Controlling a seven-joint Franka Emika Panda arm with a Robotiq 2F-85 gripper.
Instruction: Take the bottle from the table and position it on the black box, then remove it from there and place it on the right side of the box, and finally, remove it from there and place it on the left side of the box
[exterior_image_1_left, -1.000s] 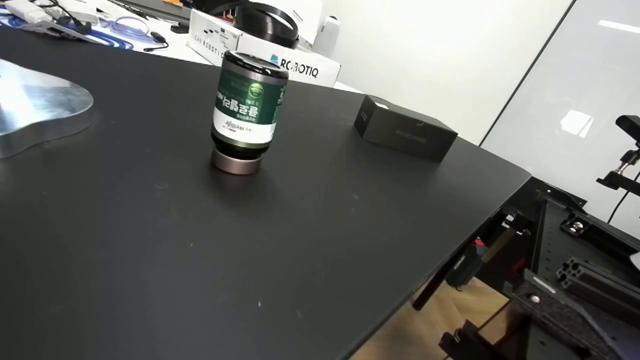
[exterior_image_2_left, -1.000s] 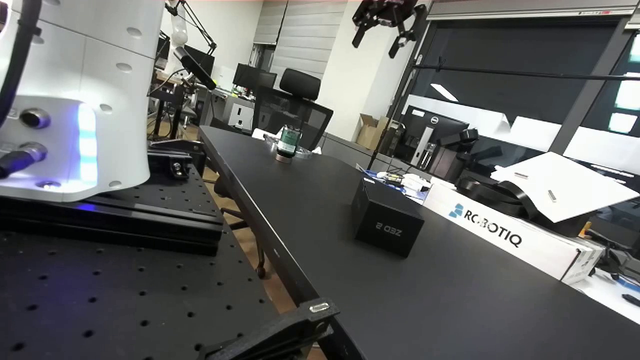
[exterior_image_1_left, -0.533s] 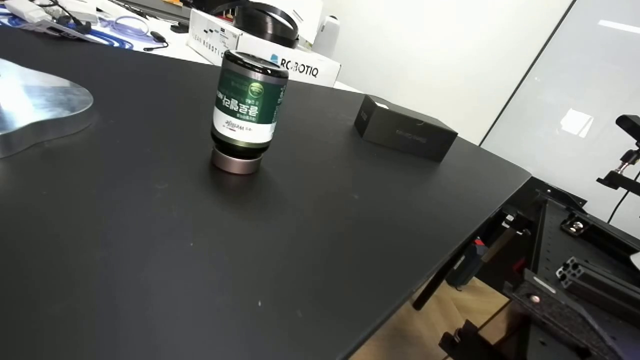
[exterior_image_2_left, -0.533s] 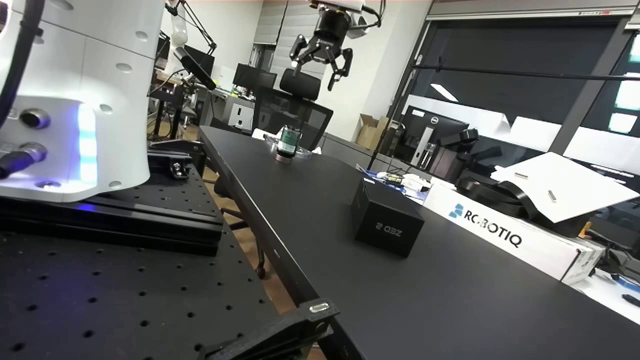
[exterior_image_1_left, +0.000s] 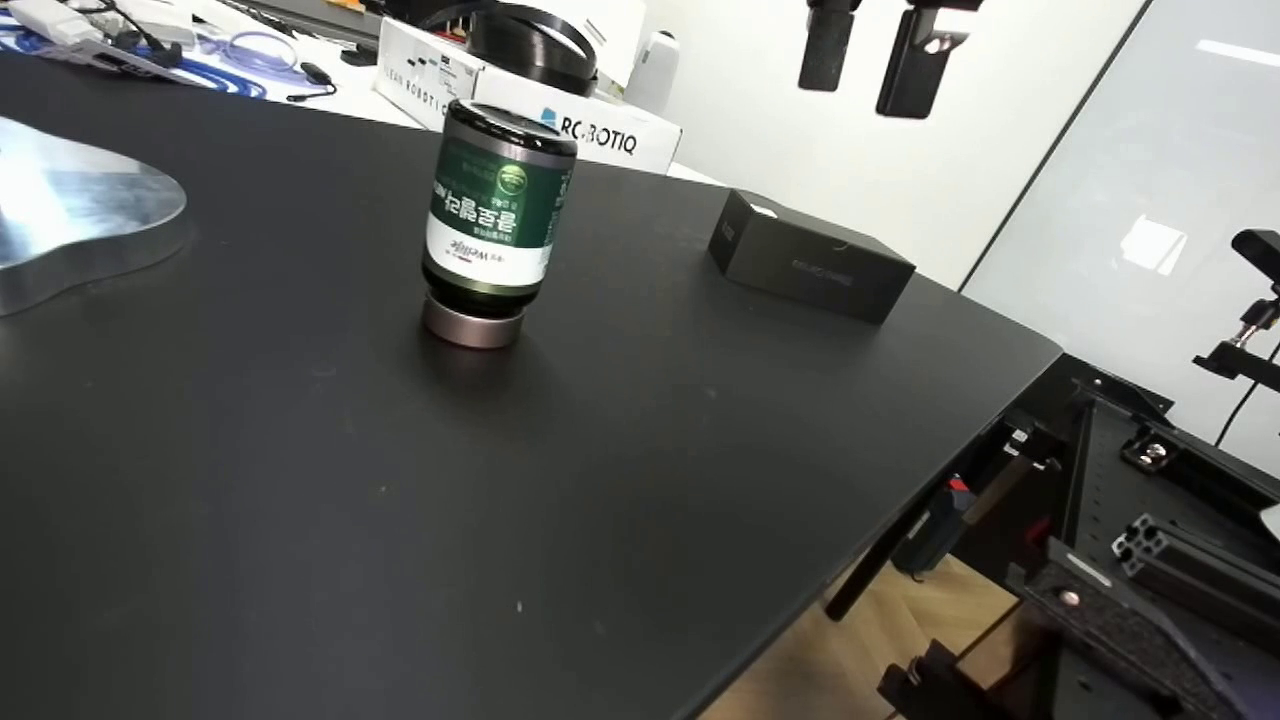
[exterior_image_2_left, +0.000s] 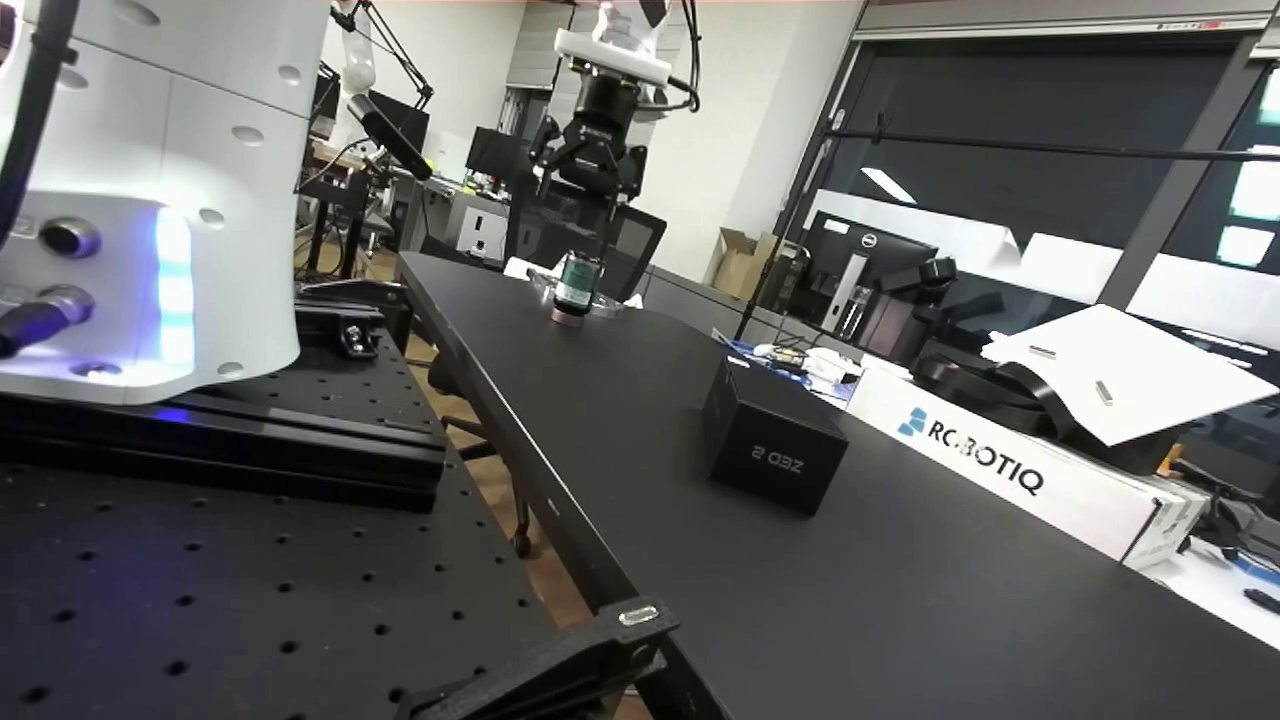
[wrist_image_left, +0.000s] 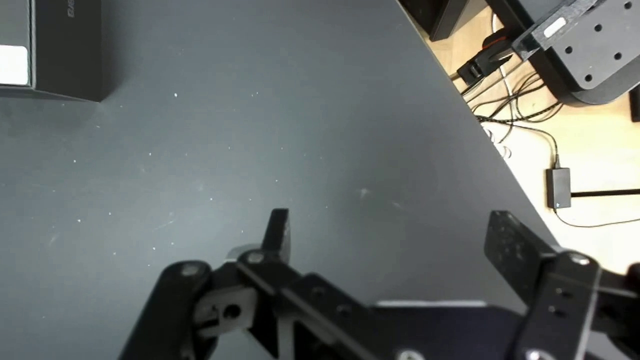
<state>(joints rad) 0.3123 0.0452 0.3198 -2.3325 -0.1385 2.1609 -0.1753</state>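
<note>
The bottle, with a dark green label, stands upside down on its cap on the table in both exterior views (exterior_image_1_left: 495, 215) (exterior_image_2_left: 577, 282). The black box lies on the table apart from the bottle, in both exterior views (exterior_image_1_left: 810, 262) (exterior_image_2_left: 772, 440) and at the wrist view's top left corner (wrist_image_left: 67, 55). The matte black table (exterior_image_1_left: 400, 500) also fills most of the wrist view (wrist_image_left: 200, 150). My gripper (wrist_image_left: 387, 220) is open and empty, above the table. Its fingertips show high over the box's level in an exterior view (exterior_image_1_left: 865, 90). The bottle is not recognisable in the wrist view.
A shiny metal plate (exterior_image_1_left: 90, 200) lies on the table beyond the bottle from the box. A white box with blue lettering (exterior_image_2_left: 960, 450) stands along the table's far side. The table edge (wrist_image_left: 480, 125) runs diagonally, with cables on the floor beyond.
My open gripper has come down and moved over towards the bottle's end of the table. Its fingertips have entered the top of an exterior view. The bottle and black box have not moved.
</note>
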